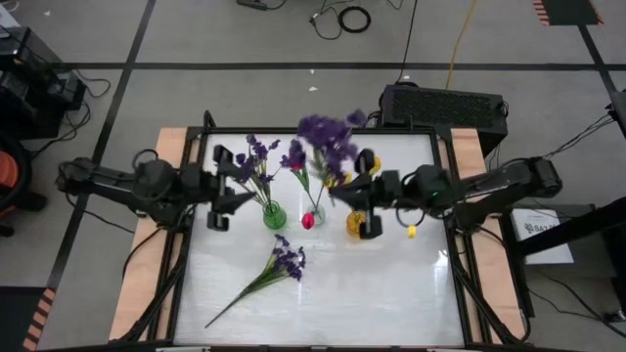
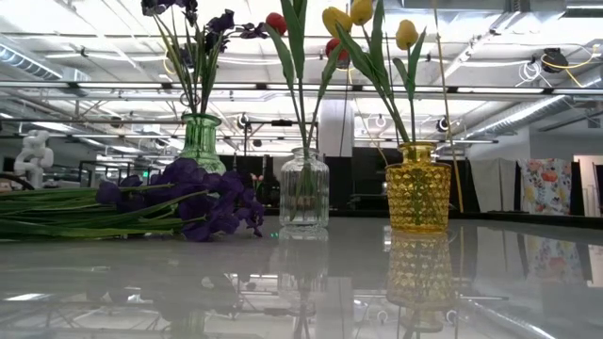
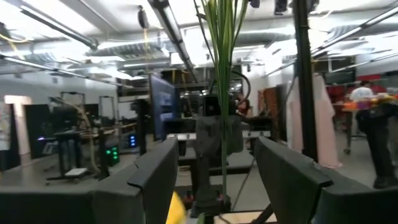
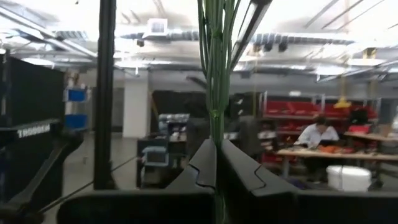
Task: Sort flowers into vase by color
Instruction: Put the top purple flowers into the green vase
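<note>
Purple sprigs stand in the green vase [image 1: 274, 215], red tulips in the clear vase [image 2: 304, 191] in the middle, and yellow tulips in the yellow vase [image 2: 418, 188], the three set in a row across the white table [image 1: 372, 284]. One more purple sprig [image 1: 279, 266] lies flat on the table in front of the vases, its blooms near the green vase in the low view. The right gripper [image 4: 216, 163] is up at the far side of the table near the yellow vase, its fingers pressed together on a bundle of green stems [image 4: 214, 68] whose bushy purple heads [image 1: 328, 142] spread above the vases. The left gripper [image 3: 214, 177] hangs beside the green vase with its fingers about half open, holding nothing; green stems rise just beyond it.
</note>
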### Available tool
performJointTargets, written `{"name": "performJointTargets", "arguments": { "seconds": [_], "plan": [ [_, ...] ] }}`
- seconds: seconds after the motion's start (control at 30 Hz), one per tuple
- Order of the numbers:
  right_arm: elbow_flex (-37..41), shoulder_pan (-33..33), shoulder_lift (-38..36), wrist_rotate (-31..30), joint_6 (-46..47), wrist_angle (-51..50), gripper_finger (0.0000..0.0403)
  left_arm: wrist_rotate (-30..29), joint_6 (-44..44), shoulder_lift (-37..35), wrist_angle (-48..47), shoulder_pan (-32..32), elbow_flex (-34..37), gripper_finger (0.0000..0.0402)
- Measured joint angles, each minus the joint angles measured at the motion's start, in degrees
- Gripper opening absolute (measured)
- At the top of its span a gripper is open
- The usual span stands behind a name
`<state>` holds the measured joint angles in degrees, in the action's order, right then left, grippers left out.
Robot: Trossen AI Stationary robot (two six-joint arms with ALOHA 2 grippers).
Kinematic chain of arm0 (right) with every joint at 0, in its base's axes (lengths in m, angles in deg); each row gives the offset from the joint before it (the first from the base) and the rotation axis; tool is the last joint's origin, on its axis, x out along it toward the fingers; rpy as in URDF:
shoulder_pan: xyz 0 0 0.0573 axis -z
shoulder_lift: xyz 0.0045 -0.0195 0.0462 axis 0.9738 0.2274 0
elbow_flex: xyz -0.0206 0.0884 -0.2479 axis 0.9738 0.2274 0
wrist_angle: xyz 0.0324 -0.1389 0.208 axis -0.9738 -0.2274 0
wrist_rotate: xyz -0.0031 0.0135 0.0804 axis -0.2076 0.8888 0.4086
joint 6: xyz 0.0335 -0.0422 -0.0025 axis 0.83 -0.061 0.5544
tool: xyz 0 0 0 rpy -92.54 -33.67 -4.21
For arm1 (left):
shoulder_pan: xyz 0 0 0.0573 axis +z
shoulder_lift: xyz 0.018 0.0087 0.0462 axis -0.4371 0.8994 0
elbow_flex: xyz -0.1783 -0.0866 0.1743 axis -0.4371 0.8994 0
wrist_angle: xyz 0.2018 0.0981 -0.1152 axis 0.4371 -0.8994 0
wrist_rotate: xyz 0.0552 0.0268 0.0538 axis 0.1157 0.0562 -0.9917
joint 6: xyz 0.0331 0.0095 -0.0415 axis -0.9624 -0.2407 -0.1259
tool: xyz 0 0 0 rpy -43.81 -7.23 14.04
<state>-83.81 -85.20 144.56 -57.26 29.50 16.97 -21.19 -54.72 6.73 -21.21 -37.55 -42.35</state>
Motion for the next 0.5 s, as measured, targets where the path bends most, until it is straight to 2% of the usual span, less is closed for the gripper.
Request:
{"name": "performJointTargets", "arguments": {
  "seconds": [0.17,0.5],
  "plan": [
    [-2.7,-3.0,6.6,-1.1,1.2,0.5,0.0000,0.1,1.4,4.6,5.9,-3.3,0.0,0.0219],
    [-11.5,-7.3,18.4,-2.9,2.0,0.4,0.0000,-2.1,2.7,11.2,9.1,-10.9,0.0,0.0219]
  ]
}}
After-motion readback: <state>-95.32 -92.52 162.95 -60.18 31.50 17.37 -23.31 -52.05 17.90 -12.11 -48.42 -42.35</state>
